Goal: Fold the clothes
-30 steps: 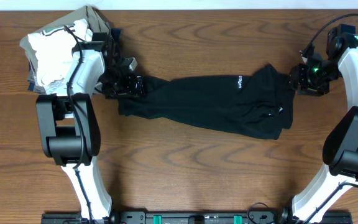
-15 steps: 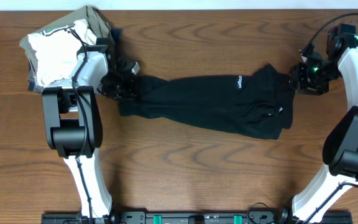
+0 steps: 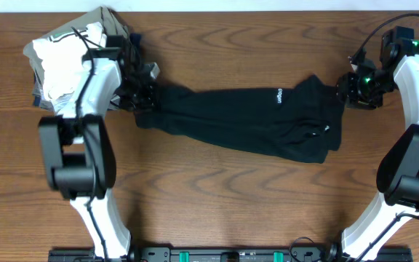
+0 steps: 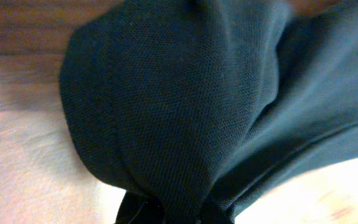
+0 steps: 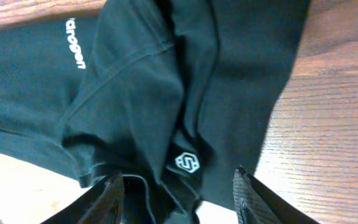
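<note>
The clothes (image 3: 246,116) are one long black garment stretched across the middle of the table, with a small white printed word (image 3: 281,95) on it. My left gripper (image 3: 142,96) is shut on its bunched left end. In the left wrist view the gathered black fabric (image 4: 179,93) fills the picture and rises from my left gripper (image 4: 176,214) at the bottom edge. My right gripper (image 3: 346,93) is at the garment's right end. Its fingers (image 5: 107,199) stand wide apart around my right gripper's (image 5: 178,177) gap, over folds of cloth with a white hexagon logo (image 5: 187,162).
A stack of folded white, khaki and grey garments (image 3: 68,58) lies at the back left, just behind my left arm. Bare wooden table (image 3: 231,196) stretches in front of the garment toward the near edge.
My left gripper has shut on the garment's left end and risen slightly. The right arm has not moved.
</note>
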